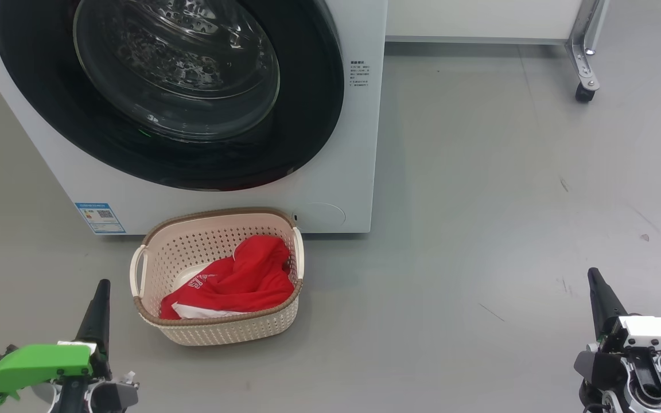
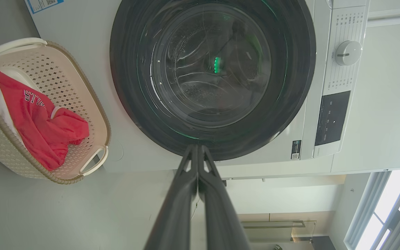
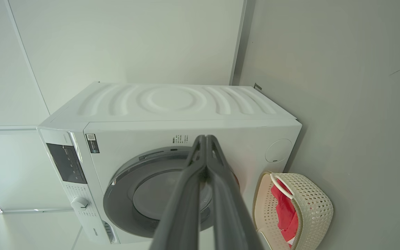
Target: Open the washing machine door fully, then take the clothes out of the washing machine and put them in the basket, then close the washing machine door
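Grey floor (image 1: 479, 201): cream perforated plastic basket (image 1: 221, 335) just before the white front-loading washing machine (image 1: 353, 172), red jersey clothes (image 1: 244, 278) inside; black-rimmed round glass door (image 1: 307, 143) shut — work seemingly done, so left gripper (image 1: 104, 282) and right gripper (image 1: 593, 272) hang pinched, empty.

Grey floor (image 1: 468, 172) with a few small scuffs (image 1: 563, 184), metal frame leg (image 1: 583, 57) on a black caster (image 1: 584, 92) far right, white panel (image 1: 479, 17) beside it, bright window (image 2: 387, 211) in the left wrist view's corner.
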`<state>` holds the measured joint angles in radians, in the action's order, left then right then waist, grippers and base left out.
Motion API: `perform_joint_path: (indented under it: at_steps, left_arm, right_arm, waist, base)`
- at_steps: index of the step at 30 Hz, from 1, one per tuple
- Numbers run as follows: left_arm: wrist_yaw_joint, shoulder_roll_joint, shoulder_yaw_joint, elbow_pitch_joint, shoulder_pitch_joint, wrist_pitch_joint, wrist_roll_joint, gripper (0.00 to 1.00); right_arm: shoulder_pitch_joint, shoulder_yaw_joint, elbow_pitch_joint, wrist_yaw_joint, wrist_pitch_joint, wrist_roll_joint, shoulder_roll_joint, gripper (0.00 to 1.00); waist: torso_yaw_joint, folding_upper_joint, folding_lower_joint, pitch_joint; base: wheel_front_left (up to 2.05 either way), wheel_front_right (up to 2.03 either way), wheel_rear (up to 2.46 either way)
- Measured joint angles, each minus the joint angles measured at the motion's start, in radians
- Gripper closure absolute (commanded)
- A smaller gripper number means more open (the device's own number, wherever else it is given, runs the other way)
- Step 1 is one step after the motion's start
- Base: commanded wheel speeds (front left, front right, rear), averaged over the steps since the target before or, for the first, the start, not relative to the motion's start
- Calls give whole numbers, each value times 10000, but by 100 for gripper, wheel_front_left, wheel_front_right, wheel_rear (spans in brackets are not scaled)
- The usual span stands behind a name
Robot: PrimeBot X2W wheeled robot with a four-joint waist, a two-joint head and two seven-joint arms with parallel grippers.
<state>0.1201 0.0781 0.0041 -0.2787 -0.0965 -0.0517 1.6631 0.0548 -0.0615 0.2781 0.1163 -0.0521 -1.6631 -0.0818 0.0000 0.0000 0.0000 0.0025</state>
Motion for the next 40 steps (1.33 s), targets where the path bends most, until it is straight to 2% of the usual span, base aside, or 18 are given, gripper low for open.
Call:
perform_joint_path:
  at_steps: [40]
  left_arm:
    - [2, -2, 56, 12, 0, -15, 0, 100]
  right_arm:
    - [49, -36, 27, 52, -2, 2, 6, 100]
  waist:
    - [0, 0, 0, 2]
  base:
    - [0, 0, 0]
